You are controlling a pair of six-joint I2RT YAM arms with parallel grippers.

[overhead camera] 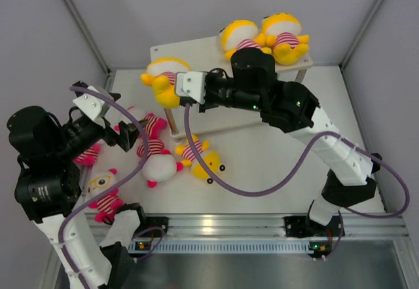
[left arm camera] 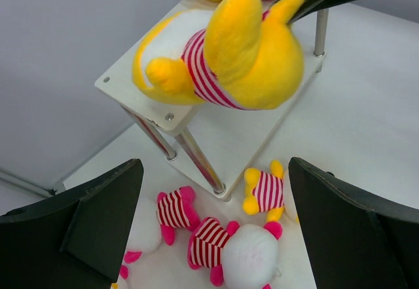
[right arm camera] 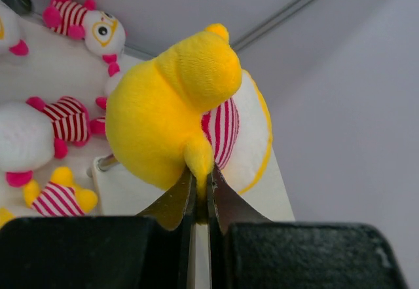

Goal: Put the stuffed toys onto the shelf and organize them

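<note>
**Shelf check: one yellow toy pinched by my right hand at the left end of the top board.**

I see the white desk (overhead camera: 275, 171) carrying the shelf (overhead camera: 200, 48) at its far side. Two yellow stuffed toys (overhead camera: 265, 38) lie together at the right end of the top board. A third yellow toy (overhead camera: 163, 79) sits at the left end, overhanging the corner. On the desk in front of the shelf lie four pink toys (overhead camera: 154, 148) and one yellow toy (overhead camera: 203, 158), the leftmost pink one partly hidden by my left arm. My right hand (right arm camera: 201, 191) is clamped on a small nub of the third yellow toy. My left hand (overhead camera: 133, 134) hangs above the pink toys with its fingers wide apart, holding nothing.
</note>
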